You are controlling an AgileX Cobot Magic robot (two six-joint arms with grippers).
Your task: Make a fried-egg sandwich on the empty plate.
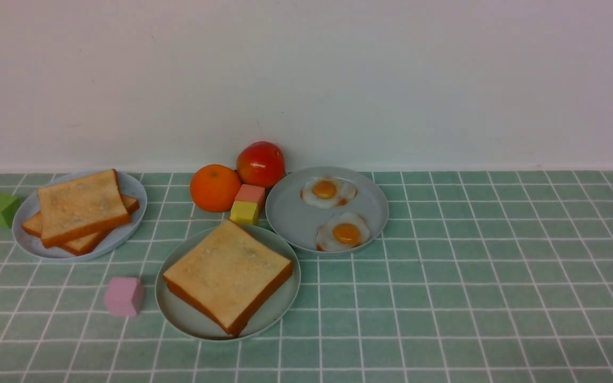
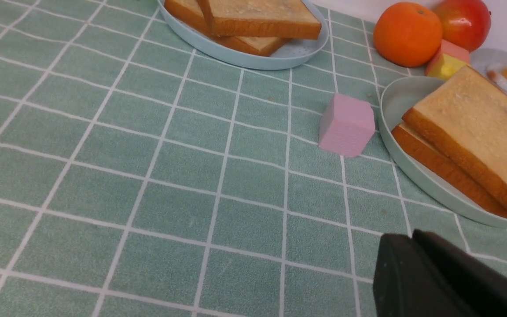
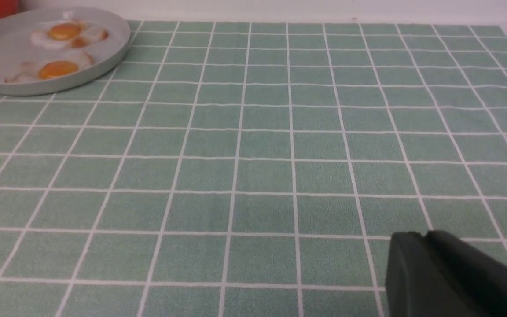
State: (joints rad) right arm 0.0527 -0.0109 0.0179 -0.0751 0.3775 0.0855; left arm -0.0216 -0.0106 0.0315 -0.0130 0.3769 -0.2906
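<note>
Before me, a green table [image 1: 471, 298] with a white grid bears a pale green plate [image 1: 179, 314], a bluish plate [image 1: 136, 215] and a grey plate [image 1: 290, 213]. Directly on it I also see a pink block [image 1: 124, 296], a green block [image 1: 2, 210] and an orange [image 1: 215, 188].

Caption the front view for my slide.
Sandwich on the green plate, between toast on one plate and eggs on another.

Green tablecloth [image 1: 471, 308] with white grid, orange-yellow yolks [image 1: 347, 233], pink cube [image 1: 124, 296].

no readable text, labels, brands, numbers or signs on anything in front view or either wrist view.
</note>
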